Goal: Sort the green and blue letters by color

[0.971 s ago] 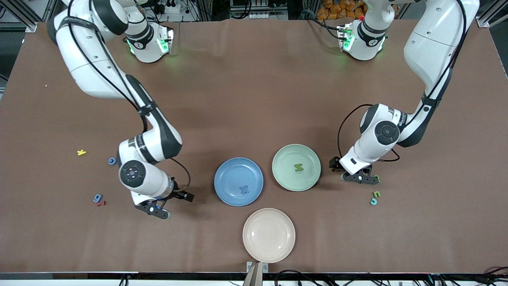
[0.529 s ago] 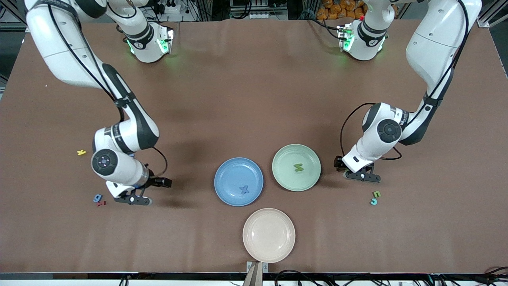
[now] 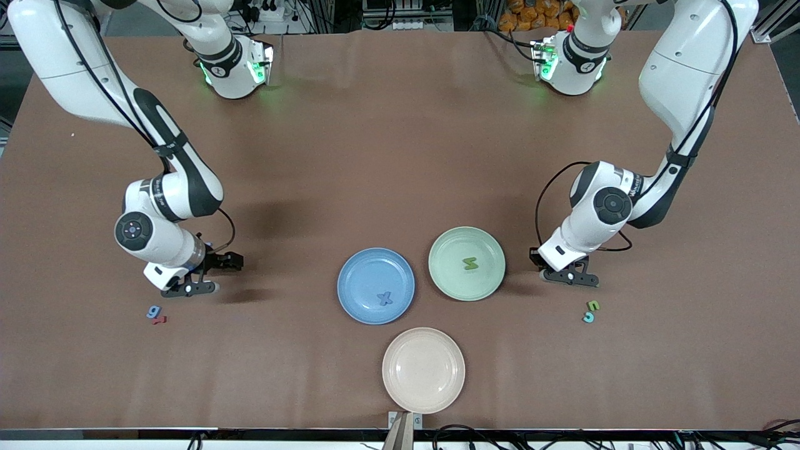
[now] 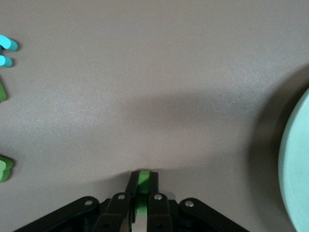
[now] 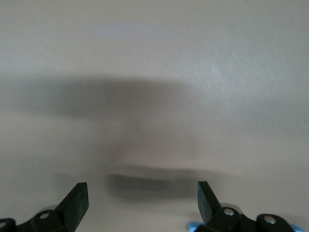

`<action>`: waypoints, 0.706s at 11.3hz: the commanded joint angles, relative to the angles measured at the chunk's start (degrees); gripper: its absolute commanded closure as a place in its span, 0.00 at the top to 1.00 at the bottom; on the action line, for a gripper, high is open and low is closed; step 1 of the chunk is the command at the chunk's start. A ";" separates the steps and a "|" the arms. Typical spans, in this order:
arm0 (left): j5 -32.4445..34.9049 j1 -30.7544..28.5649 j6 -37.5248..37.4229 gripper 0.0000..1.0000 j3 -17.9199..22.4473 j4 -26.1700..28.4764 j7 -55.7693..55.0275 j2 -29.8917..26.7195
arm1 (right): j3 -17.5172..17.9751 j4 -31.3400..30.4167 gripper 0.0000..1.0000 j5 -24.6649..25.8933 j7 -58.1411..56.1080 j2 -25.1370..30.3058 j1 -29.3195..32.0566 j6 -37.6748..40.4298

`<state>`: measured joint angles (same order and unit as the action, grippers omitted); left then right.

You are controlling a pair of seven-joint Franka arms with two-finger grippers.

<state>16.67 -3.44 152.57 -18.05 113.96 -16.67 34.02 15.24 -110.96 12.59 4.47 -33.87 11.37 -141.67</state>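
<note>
Your left gripper (image 4: 141, 191) pinches a green letter (image 4: 142, 193) beside the green plate (image 3: 467, 263), while your right gripper (image 5: 142, 200) hangs wide apart.

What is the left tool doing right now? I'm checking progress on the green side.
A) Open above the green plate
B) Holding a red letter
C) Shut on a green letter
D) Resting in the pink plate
C: in the left wrist view the left tool has its fingers pressed together on a green letter, low over the table beside the green plate.
</note>
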 commanded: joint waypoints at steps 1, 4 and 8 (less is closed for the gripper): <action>-1.10 -0.08 -4.87 0.00 -0.85 -2.67 -2.13 -2.46 | 0.76 -9.26 1.00 2.43 -2.80 7.48 2.69 -1.41; -8.73 4.57 -14.21 0.00 -0.76 -9.26 -4.66 -3.35 | 0.85 -12.87 1.00 4.73 -5.42 9.26 5.59 -4.20; -8.93 12.47 -14.93 0.00 -0.41 -13.40 -19.15 -1.51 | 0.85 -13.58 1.00 4.55 -6.76 7.59 7.26 -7.56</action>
<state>8.97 5.07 138.74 -19.21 103.03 -28.94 31.24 15.21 -123.08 16.09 -2.16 -26.75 17.39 -147.90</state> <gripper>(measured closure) 0.894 0.000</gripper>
